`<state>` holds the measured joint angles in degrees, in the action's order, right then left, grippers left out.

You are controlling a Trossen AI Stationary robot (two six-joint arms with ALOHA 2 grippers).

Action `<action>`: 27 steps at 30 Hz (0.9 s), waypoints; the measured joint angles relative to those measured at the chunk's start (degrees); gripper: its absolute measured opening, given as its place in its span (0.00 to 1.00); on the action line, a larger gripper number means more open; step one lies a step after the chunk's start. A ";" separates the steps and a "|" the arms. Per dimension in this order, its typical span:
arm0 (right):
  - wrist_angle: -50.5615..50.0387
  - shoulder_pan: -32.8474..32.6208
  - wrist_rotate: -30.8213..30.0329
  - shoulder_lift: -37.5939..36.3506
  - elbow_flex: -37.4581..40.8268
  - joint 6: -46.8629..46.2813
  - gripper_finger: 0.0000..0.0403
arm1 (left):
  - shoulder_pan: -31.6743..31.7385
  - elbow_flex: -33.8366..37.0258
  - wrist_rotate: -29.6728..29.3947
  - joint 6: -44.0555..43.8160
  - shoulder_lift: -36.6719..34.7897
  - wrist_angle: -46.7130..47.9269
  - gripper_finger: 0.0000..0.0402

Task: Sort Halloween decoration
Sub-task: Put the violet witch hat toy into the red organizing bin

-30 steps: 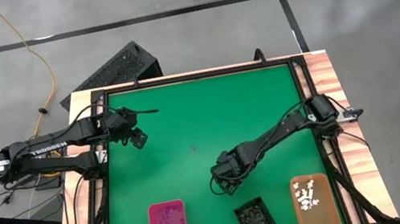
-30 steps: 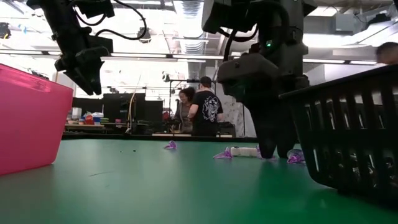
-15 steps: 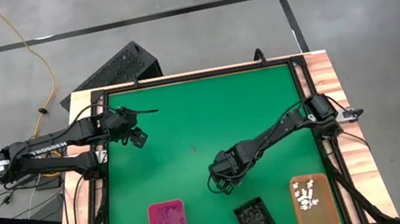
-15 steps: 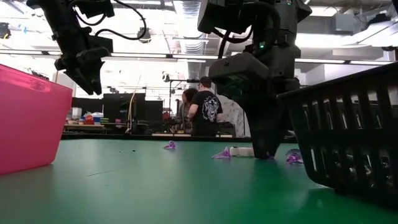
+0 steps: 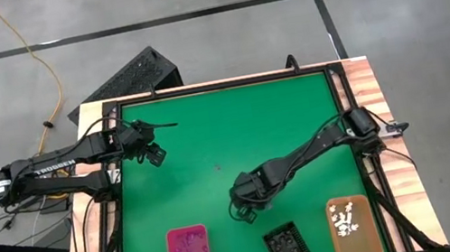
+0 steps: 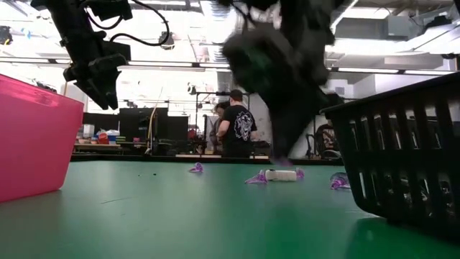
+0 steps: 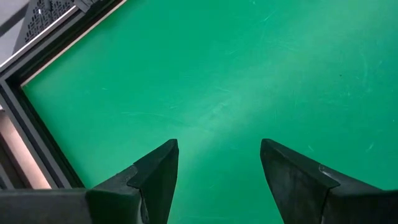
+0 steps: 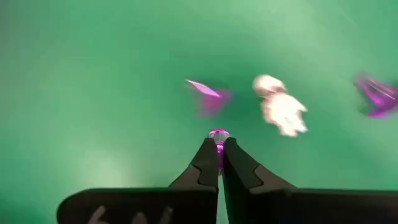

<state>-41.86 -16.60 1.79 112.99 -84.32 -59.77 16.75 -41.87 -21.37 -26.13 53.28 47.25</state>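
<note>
**One word you can read: the left arm's brand**

Look at the left arm [image 5: 53,166] in the high view and you will find white capital letters along its dark link; they read "TROSSEN", though small. The black shirt [image 6: 241,128] on the person in the room behind the table carries a pale print, but you cannot make out any letters in it. Nothing else you see on the table, trays or floor bears writing you could read
</note>
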 joint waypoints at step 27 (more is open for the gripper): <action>23.41 1.36 7.12 11.27 -19.83 23.47 0.06 | 0.00 -0.02 1.18 -1.31 -0.03 0.83 0.54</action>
<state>-18.45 -15.24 8.91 124.26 -104.15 -36.30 16.75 -41.89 -20.18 -27.44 53.24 48.08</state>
